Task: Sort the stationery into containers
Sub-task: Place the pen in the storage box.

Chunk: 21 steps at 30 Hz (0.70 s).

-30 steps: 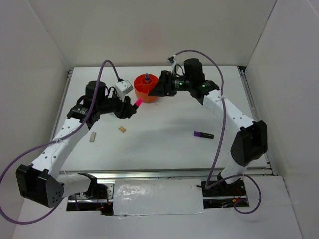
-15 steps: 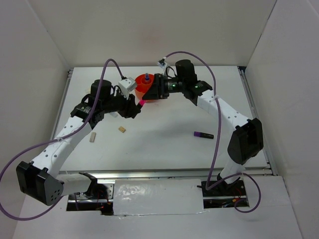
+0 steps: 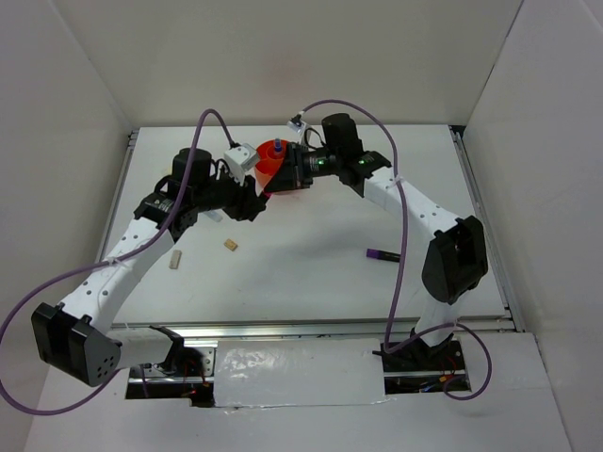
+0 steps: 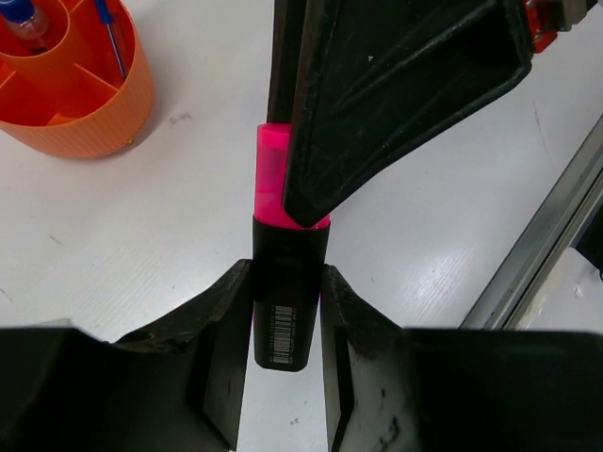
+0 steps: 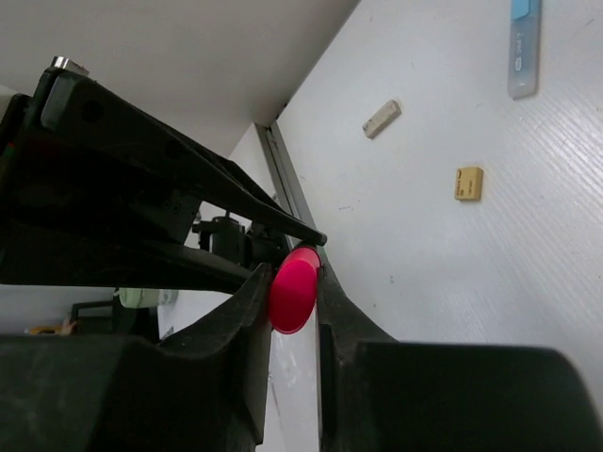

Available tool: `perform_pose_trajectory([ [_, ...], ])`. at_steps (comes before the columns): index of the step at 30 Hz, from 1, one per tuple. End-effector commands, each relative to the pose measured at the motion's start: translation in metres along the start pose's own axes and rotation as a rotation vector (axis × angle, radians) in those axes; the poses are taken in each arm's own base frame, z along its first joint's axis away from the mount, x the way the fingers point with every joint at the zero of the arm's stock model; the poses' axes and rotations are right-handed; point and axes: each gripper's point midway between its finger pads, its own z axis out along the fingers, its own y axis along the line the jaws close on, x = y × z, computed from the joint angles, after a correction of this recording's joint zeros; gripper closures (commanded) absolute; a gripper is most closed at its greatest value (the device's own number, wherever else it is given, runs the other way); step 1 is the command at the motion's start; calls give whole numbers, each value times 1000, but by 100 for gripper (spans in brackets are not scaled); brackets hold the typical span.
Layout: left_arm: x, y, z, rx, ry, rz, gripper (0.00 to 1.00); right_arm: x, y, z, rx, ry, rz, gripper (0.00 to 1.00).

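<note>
Both grippers hold 1 highlighter (image 4: 283, 330).
Left gripper (image 4: 285, 271) clamps its black body; right gripper (image 5: 294, 275), just ahead, pinches and half hides the pink end.

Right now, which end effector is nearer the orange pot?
Right. The right end effector pinches the highlighter at its pink end by the orange pot; the left end effector holds its black end, farther away.

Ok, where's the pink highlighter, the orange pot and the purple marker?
pink highlighter (image 4: 285, 282), left wrist view, on its black barrel.
orange pot (image 4: 89, 118), left wrist view, on its outer wall.
purple marker (image 3: 378, 253), top view, on its purple end.
</note>
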Motion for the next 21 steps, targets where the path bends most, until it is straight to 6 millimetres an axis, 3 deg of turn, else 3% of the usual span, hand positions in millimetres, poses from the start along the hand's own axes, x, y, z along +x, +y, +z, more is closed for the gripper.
perform_pose_trajectory([
  [1, -22, -3, -3, -4, -55, 19, 78, -17, 13, -2, -24, -32, -56, 86],
  [2, -21, -1, -4, -19, -52, 14, 64, -22, 12, -3, -14, -51, -66, 93],
  [3, -19, 7, -6, -68, -47, 10, 42, -28, 10, -6, -3, -67, -76, 96],
  [6, -11, 25, -15, -164, -30, -4, 22, -62, -12, -21, 108, -179, -143, 100],
  [9, -4, 51, -29, -252, -43, -37, 18, -102, -55, -36, 337, -318, -274, 100],
  [10, -2, 60, -34, -274, -44, -49, 18, -113, -60, -38, 372, -341, -318, 100],
  [12, 3, 66, -38, -288, -40, -56, 18, -130, -83, -38, 450, -378, -377, 100],
  [14, 5, 76, -42, -310, -49, -72, 17, -136, -104, -28, 476, -381, -399, 100],
  [16, 8, 83, -45, -326, -50, -98, 13, -146, -111, -23, 495, -394, -413, 100],
  [17, 7, 86, -47, -332, -53, -103, 1, -149, -123, -16, 507, -390, -407, 100],
  [21, 13, 97, -52, -353, -39, -129, 1, -152, -150, -1, 554, -378, -428, 100],
])
